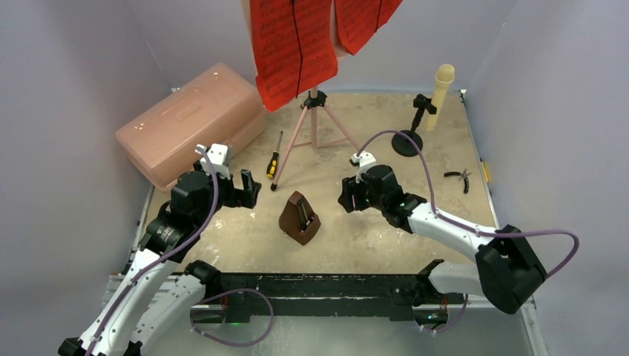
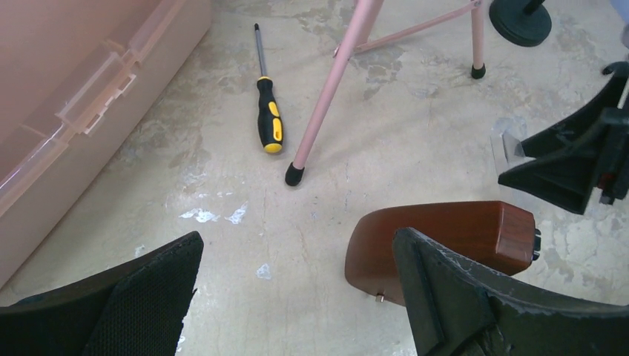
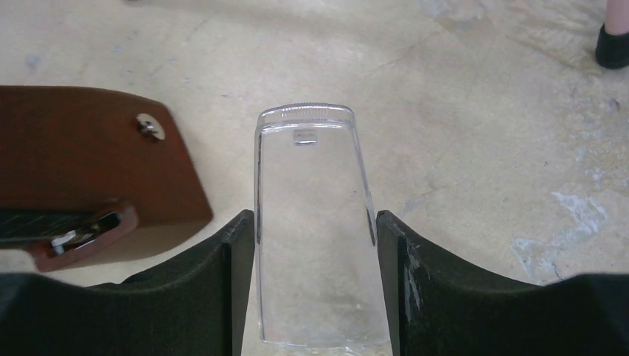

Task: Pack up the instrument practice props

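Observation:
The brown pyramid metronome (image 1: 300,219) stands mid-table between the two arms, its open front facing right (image 3: 81,163). My right gripper (image 3: 315,215) is just right of it, shut on a clear plastic cover (image 3: 315,163) that fills the gap between the fingers. My left gripper (image 2: 297,245) hangs open to the metronome's left, with the brown body (image 2: 445,237) behind its right finger. The pink tripod music stand (image 1: 315,122) stands at the back with red sheet-music pages (image 1: 293,44) on it. The cream microphone (image 1: 441,85) sits upright in a black holder at the back right.
A large translucent pink lidded box (image 1: 189,122) lies shut at the back left. A yellow-and-black screwdriver (image 1: 274,163) lies beside the stand's left leg (image 2: 319,119). Small pliers (image 1: 460,176) lie near the right edge. The microphone holder's round base (image 1: 406,142) is behind my right arm.

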Available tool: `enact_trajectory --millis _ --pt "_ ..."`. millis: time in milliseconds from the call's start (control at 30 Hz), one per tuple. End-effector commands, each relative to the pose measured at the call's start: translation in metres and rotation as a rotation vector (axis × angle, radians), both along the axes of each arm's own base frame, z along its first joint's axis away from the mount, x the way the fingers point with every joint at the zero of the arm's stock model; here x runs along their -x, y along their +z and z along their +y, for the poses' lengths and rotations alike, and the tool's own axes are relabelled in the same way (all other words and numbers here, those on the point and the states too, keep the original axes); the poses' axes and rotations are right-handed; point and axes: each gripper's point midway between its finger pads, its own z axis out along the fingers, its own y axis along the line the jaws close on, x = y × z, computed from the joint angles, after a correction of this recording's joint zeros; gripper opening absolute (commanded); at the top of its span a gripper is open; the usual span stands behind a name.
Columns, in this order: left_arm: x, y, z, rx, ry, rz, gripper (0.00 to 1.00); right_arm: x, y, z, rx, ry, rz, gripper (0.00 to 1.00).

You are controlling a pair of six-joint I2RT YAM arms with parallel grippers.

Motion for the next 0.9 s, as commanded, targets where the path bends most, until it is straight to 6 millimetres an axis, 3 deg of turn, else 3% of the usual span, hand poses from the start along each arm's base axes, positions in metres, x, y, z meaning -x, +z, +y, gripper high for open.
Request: enact_trajectory --millis 0,200,367,700,867 --pt "-0.007 0.015 -0.005 0.080 -0.009 -0.037 0.99 0.000 0.046 0.023 -0.157 0.091 -0.190 0.31" --pt "-0.008 0.015 -0.010 0.110 -0.045 -0.024 0.99 0.020 0.094 0.032 -0.306 0.166 -0.386 0.32" --pt "-0.008 0.012 -0.017 0.128 -0.075 -0.008 0.99 0.038 0.121 0.041 -0.369 0.218 -0.500 0.32" --pt "-0.009 0.008 -0.030 0.152 -0.136 0.020 0.99 0.075 0.149 0.069 -0.474 0.299 -0.644 0.31" --pt "-0.009 0.005 -0.037 0.170 -0.166 0.040 0.99 0.084 0.155 0.076 -0.504 0.308 -0.692 0.28"
